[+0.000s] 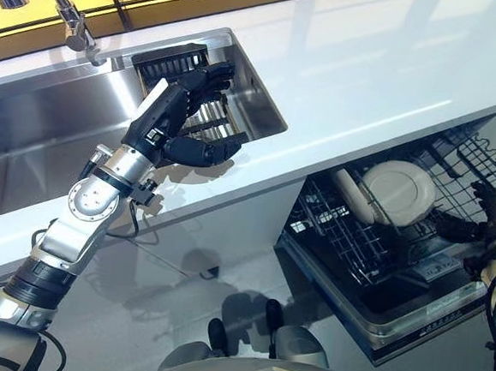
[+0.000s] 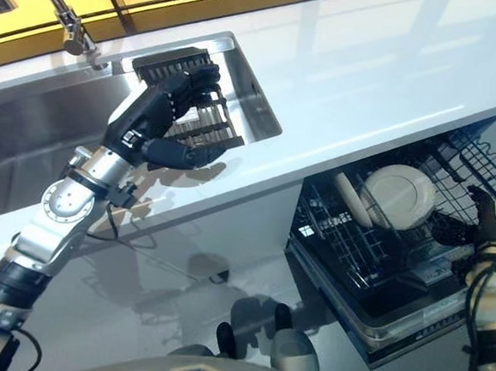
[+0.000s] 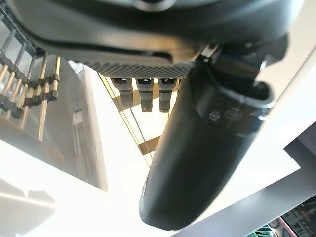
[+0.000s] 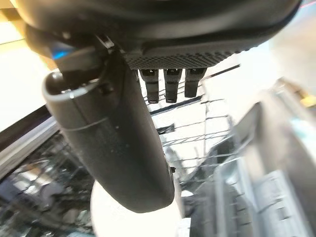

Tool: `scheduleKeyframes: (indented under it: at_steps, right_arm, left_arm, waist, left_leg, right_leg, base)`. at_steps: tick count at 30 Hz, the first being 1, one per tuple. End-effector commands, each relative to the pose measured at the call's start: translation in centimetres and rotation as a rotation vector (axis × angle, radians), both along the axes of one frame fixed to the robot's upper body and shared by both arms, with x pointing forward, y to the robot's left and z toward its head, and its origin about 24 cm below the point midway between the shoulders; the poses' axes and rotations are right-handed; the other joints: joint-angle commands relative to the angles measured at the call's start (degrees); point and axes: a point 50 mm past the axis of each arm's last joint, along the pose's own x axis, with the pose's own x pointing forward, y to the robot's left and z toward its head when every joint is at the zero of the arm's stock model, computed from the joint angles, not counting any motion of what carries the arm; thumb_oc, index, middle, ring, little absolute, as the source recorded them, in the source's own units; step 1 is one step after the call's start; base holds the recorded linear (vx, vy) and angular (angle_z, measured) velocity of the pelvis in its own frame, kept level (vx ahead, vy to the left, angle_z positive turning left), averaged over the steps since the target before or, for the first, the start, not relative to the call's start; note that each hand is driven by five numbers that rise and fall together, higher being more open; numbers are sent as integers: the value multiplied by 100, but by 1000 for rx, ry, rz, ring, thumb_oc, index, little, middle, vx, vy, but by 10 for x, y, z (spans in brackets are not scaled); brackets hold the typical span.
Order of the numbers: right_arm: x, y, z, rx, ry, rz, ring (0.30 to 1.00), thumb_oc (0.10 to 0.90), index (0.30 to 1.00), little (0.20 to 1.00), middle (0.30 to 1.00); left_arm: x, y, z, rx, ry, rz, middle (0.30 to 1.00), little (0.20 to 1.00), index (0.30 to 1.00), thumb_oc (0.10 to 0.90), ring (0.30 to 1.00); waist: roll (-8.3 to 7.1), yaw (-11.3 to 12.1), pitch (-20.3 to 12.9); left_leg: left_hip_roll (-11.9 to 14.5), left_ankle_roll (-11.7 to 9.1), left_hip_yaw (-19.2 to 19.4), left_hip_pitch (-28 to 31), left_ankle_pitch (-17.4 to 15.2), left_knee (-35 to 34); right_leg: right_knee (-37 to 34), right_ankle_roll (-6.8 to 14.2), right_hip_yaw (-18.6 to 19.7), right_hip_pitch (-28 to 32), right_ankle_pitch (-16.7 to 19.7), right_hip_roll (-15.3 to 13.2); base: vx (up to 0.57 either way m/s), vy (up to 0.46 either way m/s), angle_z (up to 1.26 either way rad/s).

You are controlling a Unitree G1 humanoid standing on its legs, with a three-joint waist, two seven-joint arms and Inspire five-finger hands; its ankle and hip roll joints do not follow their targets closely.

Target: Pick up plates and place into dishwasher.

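Observation:
Two white plates stand on edge in the pulled-out dishwasher rack (image 1: 338,236), a large one (image 1: 399,193) and a second one (image 1: 348,196) just left of it. My right hand (image 1: 485,226) hovers at the rack's right side, a little right of the plates, open and holding nothing; its thumb (image 4: 113,138) and fingers (image 4: 168,84) are straight. My left hand (image 1: 178,115) hangs over the dark dish rack (image 1: 197,91) at the right end of the sink (image 1: 29,134), open, with fingers loosely bent and nothing in them. Its thumb (image 3: 197,148) shows above the white counter.
A white counter (image 1: 368,83) runs across, above the dishwasher. A steel faucet (image 1: 70,17) stands at the sink's back edge. The open dishwasher door (image 1: 391,330) juts out low at the right. Grey floor lies below the counter front.

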Motion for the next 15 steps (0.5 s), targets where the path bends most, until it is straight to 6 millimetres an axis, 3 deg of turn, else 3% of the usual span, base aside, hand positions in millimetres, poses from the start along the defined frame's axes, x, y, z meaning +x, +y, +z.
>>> scheduleKeyframes:
  at_steps: [1,5,6,7,15]
  right_arm:
    - [4,-24,69,-226,-156,-30,900,800,900,900,900]
    - [-7,-29,62,-216,-109,-42,900,800,900,900,900]
    - [-10,-29,56,-209,-60,-28,432,254,432,354,432]
    - [-11,-28,51,-210,-23,-20,300,100,300,200,300]
    - [-12,-27,14,-121,157,-11,300,100,300,200,300]
  left_arm:
    - [-1,7,39,-50,-202,11,900,900,900,800,900]
    - [-1,10,39,-47,-205,11,900,900,900,800,900]
    - [-2,10,41,-46,-208,9,900,900,900,800,900]
    - [-2,10,41,-45,-208,9,900,900,900,800,900]
    - [0,3,43,-29,-203,-19,900,900,900,800,900]
  waist:
    - [-126,-91,-576]
    - [-139,-126,-572]
    - [-146,-140,-565]
    - [-151,-146,-559]
    - [-147,-76,-512]
  left_leg:
    - [89,-24,187,-56,-688,311]
    - [89,-26,191,-82,-688,319]
    - [88,-29,189,-91,-676,308]
    - [90,-25,192,-92,-669,306]
    - [100,-27,188,-117,-673,342]
  right_leg:
    - [615,361,-108,-134,-701,375]
    - [624,379,-118,-160,-698,368]
    - [618,382,-123,-175,-687,363]
    - [619,381,-122,-180,-684,358]
    - [623,382,-188,-191,-673,320]
  base:
    - [2,-1,-4]
    - [-4,-3,-1]
    - [-10,-11,-5]
    - [-11,-14,-6]
    - [0,-26,0]
